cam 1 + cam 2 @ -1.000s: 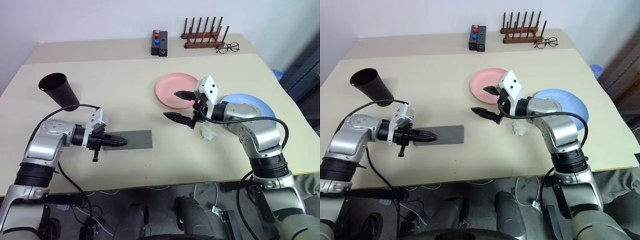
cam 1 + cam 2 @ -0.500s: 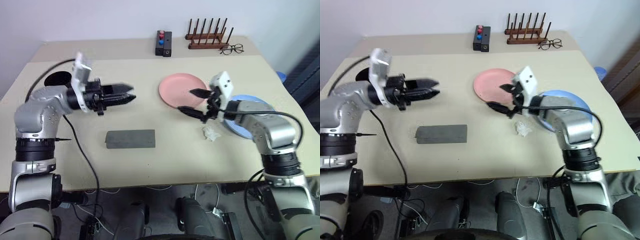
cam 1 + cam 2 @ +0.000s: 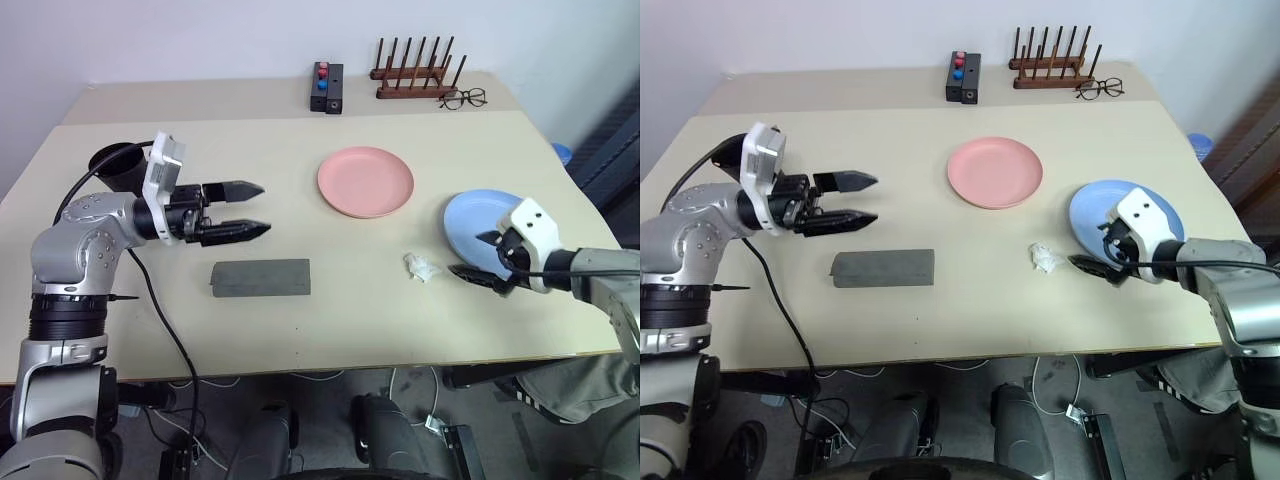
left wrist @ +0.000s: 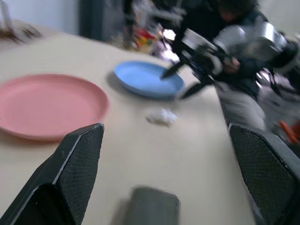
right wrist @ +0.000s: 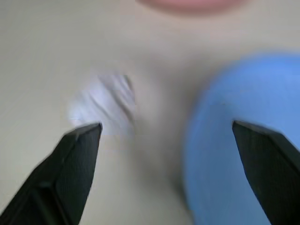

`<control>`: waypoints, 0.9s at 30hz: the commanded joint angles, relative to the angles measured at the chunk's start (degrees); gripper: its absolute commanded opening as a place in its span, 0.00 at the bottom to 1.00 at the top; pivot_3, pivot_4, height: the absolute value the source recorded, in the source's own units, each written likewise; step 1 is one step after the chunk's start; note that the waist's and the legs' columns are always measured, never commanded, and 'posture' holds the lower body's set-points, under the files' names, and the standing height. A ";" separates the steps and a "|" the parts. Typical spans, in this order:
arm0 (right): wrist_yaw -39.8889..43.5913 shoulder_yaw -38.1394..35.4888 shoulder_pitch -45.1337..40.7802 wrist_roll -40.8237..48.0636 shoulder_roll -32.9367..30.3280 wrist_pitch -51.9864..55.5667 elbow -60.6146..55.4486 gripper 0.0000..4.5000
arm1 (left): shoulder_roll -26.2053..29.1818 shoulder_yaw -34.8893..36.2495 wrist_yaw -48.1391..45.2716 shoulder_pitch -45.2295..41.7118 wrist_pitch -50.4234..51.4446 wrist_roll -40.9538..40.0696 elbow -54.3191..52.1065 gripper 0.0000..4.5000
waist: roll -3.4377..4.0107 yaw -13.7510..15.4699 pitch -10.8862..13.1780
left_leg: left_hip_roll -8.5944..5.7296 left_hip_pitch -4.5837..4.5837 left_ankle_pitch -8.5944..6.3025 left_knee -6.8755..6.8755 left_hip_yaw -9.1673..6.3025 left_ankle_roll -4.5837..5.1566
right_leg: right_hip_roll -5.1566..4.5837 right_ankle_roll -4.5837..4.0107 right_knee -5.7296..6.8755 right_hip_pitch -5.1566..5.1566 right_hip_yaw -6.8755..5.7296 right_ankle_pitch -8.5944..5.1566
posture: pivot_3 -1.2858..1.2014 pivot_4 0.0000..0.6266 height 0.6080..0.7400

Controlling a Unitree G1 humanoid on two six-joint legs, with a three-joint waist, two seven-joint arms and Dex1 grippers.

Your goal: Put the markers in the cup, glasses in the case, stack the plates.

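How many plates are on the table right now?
2. The pink plate lies mid-table toward the back; the blue plate lies apart from it, near the right gripper. None seem hidden.

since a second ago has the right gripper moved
Yes. The right gripper has swung to the robot's right, from beside the pink plate to the near edge of the blue plate, past the tissue wad.

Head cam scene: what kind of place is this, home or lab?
Likely a lab or test room set up for tabletop trials, not a home: a plain beige table against a bare wall, staged props such as the pink plate and grey case, and loose cables on the floor beneath.
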 commanded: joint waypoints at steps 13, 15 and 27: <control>-1.26 7.33 -7.23 -9.79 0.63 -6.69 11.24 0.02 | 0.77 0.39 2.44 1.40 -5.76 0.22 -3.67 1.00 | -0.02 0.06 -0.01 | 0.03 0.83 -0.10 -0.04 0.01 0.17 | 0.01 0.03 -0.25 0.91 0.01 0.00 | 0.52 0.24 1.00; -1.64 7.50 -10.80 -10.43 1.50 -7.99 12.79 0.02 | 0.43 0.76 3.66 1.73 -6.06 0.17 -4.01 1.00 | -0.02 0.13 -0.01 | 0.04 0.83 -0.10 -0.04 -0.02 0.17 | 0.02 0.03 -0.26 0.90 -0.01 0.00 | 0.52 0.24 1.00; -5.90 14.97 -37.79 -16.54 18.81 -19.28 21.37 0.02 | 1.41 9.47 15.83 4.96 -12.50 2.43 0.25 1.00 | 0.11 -1.72 0.08 | 0.11 0.78 0.09 -0.33 0.06 -0.20 | 0.02 0.03 -0.19 0.56 0.16 0.01 | 0.52 0.24 1.00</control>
